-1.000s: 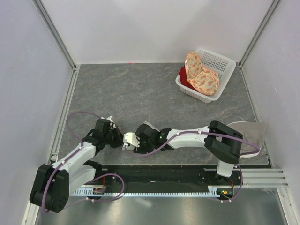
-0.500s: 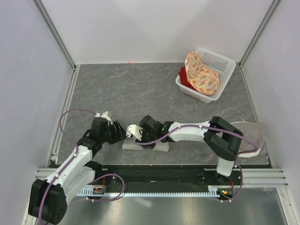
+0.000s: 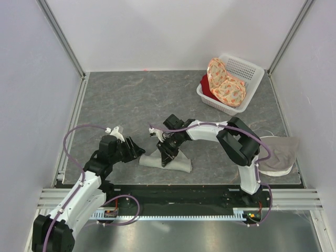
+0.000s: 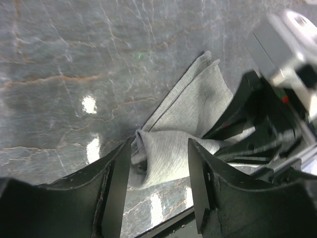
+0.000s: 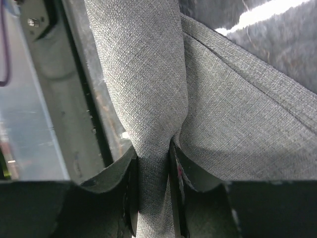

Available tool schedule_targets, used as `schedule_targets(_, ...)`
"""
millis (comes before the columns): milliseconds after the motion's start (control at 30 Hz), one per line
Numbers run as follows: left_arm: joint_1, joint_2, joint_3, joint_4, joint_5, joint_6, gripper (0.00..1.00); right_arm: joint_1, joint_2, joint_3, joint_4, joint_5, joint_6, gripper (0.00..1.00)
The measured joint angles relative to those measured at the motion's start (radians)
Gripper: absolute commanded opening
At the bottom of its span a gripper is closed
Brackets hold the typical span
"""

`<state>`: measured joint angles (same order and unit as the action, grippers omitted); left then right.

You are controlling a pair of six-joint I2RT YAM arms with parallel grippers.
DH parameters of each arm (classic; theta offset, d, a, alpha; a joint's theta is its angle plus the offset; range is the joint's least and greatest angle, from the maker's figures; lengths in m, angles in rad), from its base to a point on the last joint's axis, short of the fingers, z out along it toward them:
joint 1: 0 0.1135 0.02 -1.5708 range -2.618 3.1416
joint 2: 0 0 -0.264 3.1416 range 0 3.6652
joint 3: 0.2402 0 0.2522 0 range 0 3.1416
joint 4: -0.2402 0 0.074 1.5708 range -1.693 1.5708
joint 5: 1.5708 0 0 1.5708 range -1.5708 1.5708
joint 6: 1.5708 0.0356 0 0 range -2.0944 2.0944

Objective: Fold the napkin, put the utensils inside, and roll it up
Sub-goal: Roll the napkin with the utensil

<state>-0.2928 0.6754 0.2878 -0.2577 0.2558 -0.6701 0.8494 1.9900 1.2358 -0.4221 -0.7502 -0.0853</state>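
The napkin (image 3: 176, 163) lies as a grey rolled bundle near the front edge of the table. My right gripper (image 3: 167, 154) reaches down onto its middle and is shut on a fold of the napkin (image 5: 148, 74), which shows pinched between the two fingers (image 5: 130, 193). My left gripper (image 3: 138, 152) sits just left of the roll, open. In the left wrist view the roll's open end (image 4: 168, 148) lies between the spread fingers (image 4: 116, 188) without being squeezed. The utensils are hidden from every view.
A white basket (image 3: 251, 71) at the back right holds orange floral cloths (image 3: 227, 86) and something red. A paler beige-grey cloth (image 3: 279, 153) lies at the right edge beside the right arm. A metal rail (image 3: 210, 195) runs along the table's near edge.
The left gripper has opened, let go of the roll and risen a little. The right gripper has closed on the napkin and its wrist has swung toward the far side.
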Motion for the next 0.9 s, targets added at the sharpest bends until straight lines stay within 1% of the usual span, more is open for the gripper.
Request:
schedule_targets(200,0.0,0.014,-0.034,0.05,0.044,0.001,0.54,-0.052,0.08,0.036,-0.055,-0.158,0.06,0.34)
schedule_targets(333,0.0,0.025,-0.063,0.079,0.07,0.002,0.53,-0.072,0.121,0.051,-0.074,-0.228,0.083,0.34)
schedule_targets(567,0.0,0.023,-0.108,0.133,0.093,0.002,0.46,-0.087,0.158,0.071,-0.092,-0.284,0.099,0.34)
schedule_targets(667,0.0,0.027,-0.124,0.173,0.1,0.002,0.4,-0.088,0.164,0.074,-0.095,-0.291,0.101,0.35)
schedule_targets(767,0.0,0.055,-0.14,0.22,0.117,0.002,0.29,-0.088,0.165,0.075,-0.097,-0.292,0.103,0.38)
schedule_targets(800,0.0,0.065,-0.143,0.232,0.118,0.002,0.19,-0.088,0.165,0.075,-0.098,-0.292,0.104,0.43)
schedule_targets(867,0.0,0.096,-0.145,0.254,0.126,0.003,0.1,-0.088,0.165,0.077,-0.1,-0.293,0.116,0.48)
schedule_targets(900,0.0,0.11,-0.145,0.264,0.132,0.003,0.03,-0.088,0.164,0.079,-0.102,-0.293,0.123,0.54)
